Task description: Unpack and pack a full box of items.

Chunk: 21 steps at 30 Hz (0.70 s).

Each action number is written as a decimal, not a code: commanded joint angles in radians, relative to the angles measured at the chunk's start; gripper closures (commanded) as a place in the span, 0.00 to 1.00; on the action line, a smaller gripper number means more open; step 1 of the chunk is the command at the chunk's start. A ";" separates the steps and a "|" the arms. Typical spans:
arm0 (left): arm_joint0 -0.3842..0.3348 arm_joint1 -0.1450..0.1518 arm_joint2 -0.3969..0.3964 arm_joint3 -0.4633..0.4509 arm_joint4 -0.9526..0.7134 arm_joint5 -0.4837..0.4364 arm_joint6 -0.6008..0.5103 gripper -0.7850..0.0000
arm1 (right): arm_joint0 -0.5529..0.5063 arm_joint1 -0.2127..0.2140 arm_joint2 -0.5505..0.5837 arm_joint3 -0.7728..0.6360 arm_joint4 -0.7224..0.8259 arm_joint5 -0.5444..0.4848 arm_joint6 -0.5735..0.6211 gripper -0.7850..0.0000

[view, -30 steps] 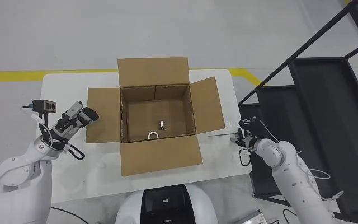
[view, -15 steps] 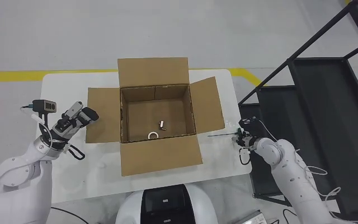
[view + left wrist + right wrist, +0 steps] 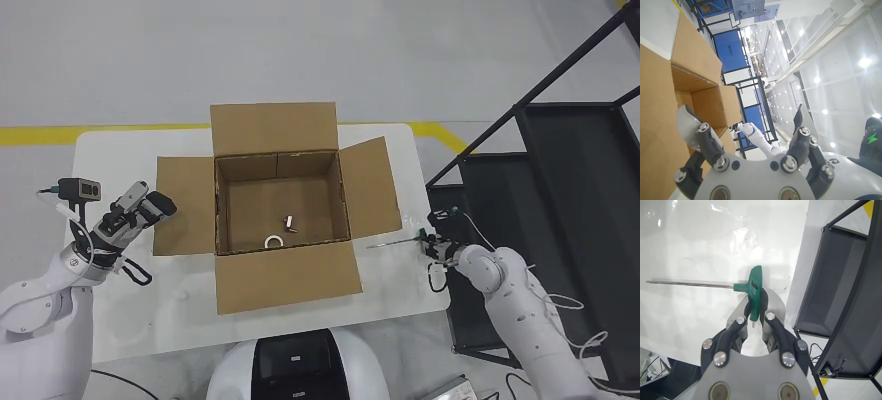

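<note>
An open cardboard box stands mid-table with its four flaps spread; inside lie a white ring and a small metal piece. My right gripper is shut on the green T-handle of a hex key, whose thin steel shaft points toward the box just above the white table near its right edge. My left gripper is open and holds nothing, tilted upward beside the box's left flap; in the top view the left gripper's fingertip overlaps the flap's outer edge.
A black metal shelf rack stands close to the table's right edge, next to my right arm. A yellow floor line runs behind the table. Bare table surface lies left of the box and in front of it.
My right gripper with the hex key has shifted slightly toward the box and away from the table's front. The left arm has kept still.
</note>
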 commanded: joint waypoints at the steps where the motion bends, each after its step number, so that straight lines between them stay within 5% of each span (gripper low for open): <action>1: 0.000 0.000 0.000 0.000 0.000 0.000 0.000 0.00 | -0.024 0.003 0.020 -0.039 0.003 0.005 -0.012 1.00; 9: 0.000 0.000 0.000 0.000 0.000 0.000 0.000 0.00 | -0.210 0.021 0.174 -0.349 0.004 0.082 -0.069 1.00; 21: 0.000 0.000 0.000 0.000 0.000 0.000 0.000 0.00 | -0.395 0.005 0.341 -0.789 0.025 0.347 -0.229 1.00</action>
